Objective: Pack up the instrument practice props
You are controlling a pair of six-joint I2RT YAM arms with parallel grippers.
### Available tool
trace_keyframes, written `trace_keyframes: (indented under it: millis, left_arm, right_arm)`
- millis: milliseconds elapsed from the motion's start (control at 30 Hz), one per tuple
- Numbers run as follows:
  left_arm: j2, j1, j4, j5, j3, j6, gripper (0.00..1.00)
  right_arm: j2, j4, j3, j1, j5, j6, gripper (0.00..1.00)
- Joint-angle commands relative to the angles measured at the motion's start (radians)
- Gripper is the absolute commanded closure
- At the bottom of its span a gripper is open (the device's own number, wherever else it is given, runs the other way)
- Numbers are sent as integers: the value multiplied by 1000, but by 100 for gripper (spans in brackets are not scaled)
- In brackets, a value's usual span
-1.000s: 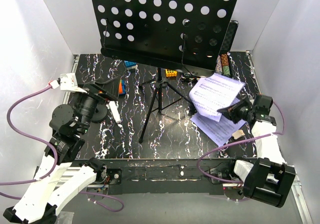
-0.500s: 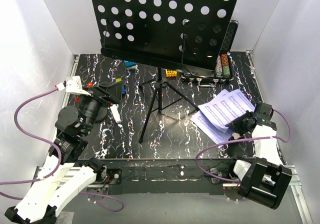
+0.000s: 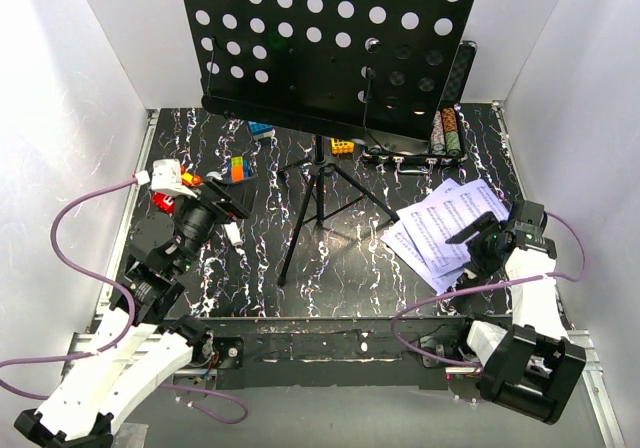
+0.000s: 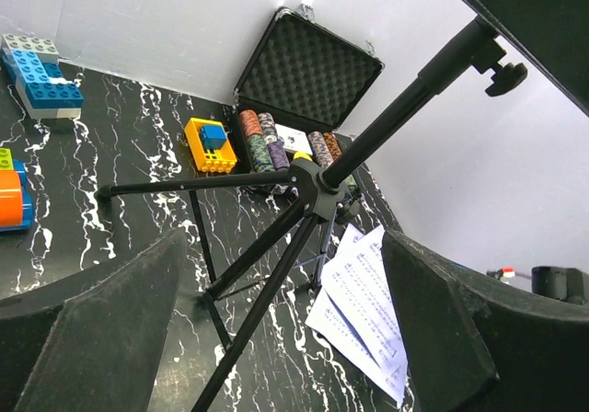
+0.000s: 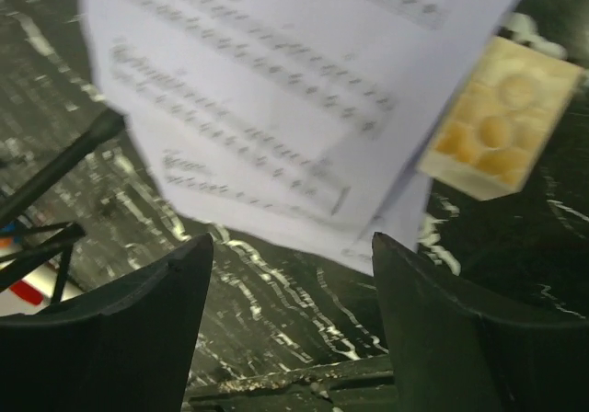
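Observation:
The black music stand rises at the back middle, its hole-punched desk up and its tripod legs spread on the dark marbled table. White sheet-music pages lie flat at the right. My right gripper hovers open at their near edge; in the right wrist view the pages lie just beyond the right gripper, nothing between its fingers. My left gripper is open left of the tripod. Through the left gripper, the left wrist view shows the tripod hub and the pages.
An open black case of poker chips stands at the back right. Colourful toy blocks lie at the left, and a yellow one behind the tripod. A beige block sits beside the pages. A small whitish object lies under my left gripper. White walls enclose the table.
My right gripper has opened and let go of the sheet music, which now lies flat further right. The left arm has moved down, still left of the stand.

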Motion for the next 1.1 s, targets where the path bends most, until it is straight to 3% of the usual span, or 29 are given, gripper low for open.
trace_keyframes:
  millis: [0, 133, 300, 433, 600, 700, 867, 1067]
  left_arm:
    - [24, 3, 9, 53, -3, -9, 13]
    - [43, 3, 12, 79, -10, -5, 11]
    - [75, 3, 116, 153, -33, 19, 8]
    - [126, 1, 352, 338, -97, 85, 7]
    - [216, -3, 634, 463, -156, 143, 2]
    - [317, -20, 679, 469, -110, 224, 2]
    - [440, -62, 786, 409, -64, 336, 12]
    - [573, -91, 911, 313, -12, 386, 18]
  right_arm:
    - [-41, -47, 159, 93, 0, 43, 22]
    - [-93, -46, 269, 202, 51, 61, 21]
    - [-239, 75, 299, 380, 60, -18, 26]
    - [-316, 207, 227, 520, 20, -135, 30]
    - [-371, 313, 125, 695, 110, -233, 31]
    - [-391, 408, 79, 802, 156, -241, 32]
    - [-419, 532, 27, 971, 314, -296, 32]
    - [-410, 591, 7, 1015, 338, -299, 32]
